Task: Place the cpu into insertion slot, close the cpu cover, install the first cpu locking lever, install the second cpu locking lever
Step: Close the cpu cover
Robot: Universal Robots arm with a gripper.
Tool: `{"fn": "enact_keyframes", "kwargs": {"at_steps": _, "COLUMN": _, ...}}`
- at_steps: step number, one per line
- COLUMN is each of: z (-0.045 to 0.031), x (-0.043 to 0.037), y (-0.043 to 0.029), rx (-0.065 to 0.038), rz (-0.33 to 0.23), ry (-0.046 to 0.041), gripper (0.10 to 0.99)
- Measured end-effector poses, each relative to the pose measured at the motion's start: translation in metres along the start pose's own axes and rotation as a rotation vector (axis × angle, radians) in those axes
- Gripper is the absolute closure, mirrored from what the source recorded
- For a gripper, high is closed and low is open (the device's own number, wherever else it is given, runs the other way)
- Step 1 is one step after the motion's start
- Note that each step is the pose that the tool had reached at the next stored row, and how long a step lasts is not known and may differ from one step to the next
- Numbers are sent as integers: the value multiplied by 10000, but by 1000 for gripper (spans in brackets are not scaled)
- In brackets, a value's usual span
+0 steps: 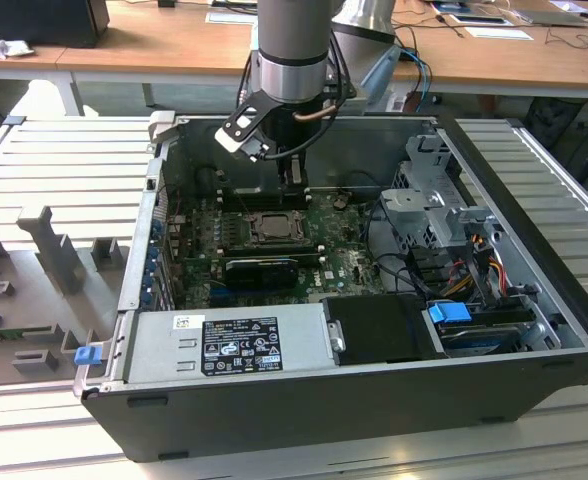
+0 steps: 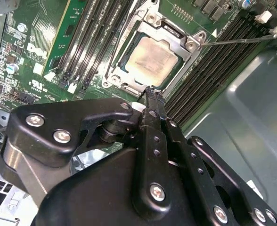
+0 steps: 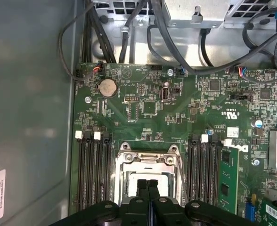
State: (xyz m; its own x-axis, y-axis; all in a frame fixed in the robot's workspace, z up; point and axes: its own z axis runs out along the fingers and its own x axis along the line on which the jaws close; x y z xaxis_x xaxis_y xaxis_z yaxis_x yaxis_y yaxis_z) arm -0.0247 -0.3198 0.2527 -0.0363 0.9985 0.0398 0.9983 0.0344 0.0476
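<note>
The cpu sits in the insertion slot just beyond the gripper tips, the cpu cover lying flat around it. The gripper's fingers are pressed together, holding nothing, over the cover's near edge.

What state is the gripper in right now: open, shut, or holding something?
Gripper: shut, fingers pressed together with nothing between them, tips close to the edge of the cpu cover.

cpu face partly hidden behind claw.
</note>
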Motion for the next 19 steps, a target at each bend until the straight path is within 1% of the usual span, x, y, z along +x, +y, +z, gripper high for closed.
{"fn": "enact_keyframes", "kwargs": {"at_steps": 3, "z": 19, "x": -2, "y": -11, "rx": 1, "rz": -3, "ry": -2, "gripper": 980}}
{"fn": "enact_keyframes", "kwargs": {"at_steps": 5, "z": 69, "x": -17, "y": -23, "rx": 3, "rz": -34, "ry": 2, "gripper": 980}}
{"fn": "enact_keyframes", "kwargs": {"at_steps": 8, "z": 118, "x": -44, "y": -38, "rx": 5, "rz": -75, "ry": 11, "gripper": 980}}
{"fn": "enact_keyframes", "kwargs": {"at_steps": 9, "z": 124, "x": -48, "y": -59, "rx": 3, "rz": -78, "ry": 31, "gripper": 980}}
{"fn": "enact_keyframes", "kwargs": {"at_steps": 12, "z": 124, "x": -45, "y": -141, "rx": 3, "rz": -78, "ry": 39, "gripper": 980}}
{"fn": "enact_keyframes", "kwargs": {"at_steps": 15, "z": 122, "x": -44, "y": -172, "rx": 3, "rz": -78, "ry": 42, "gripper": 980}}
{"fn": "enact_keyframes", "kwargs": {"at_steps": 19, "z": 121, "x": -43, "y": -190, "rx": 3, "rz": -78, "ry": 42, "gripper": 980}}
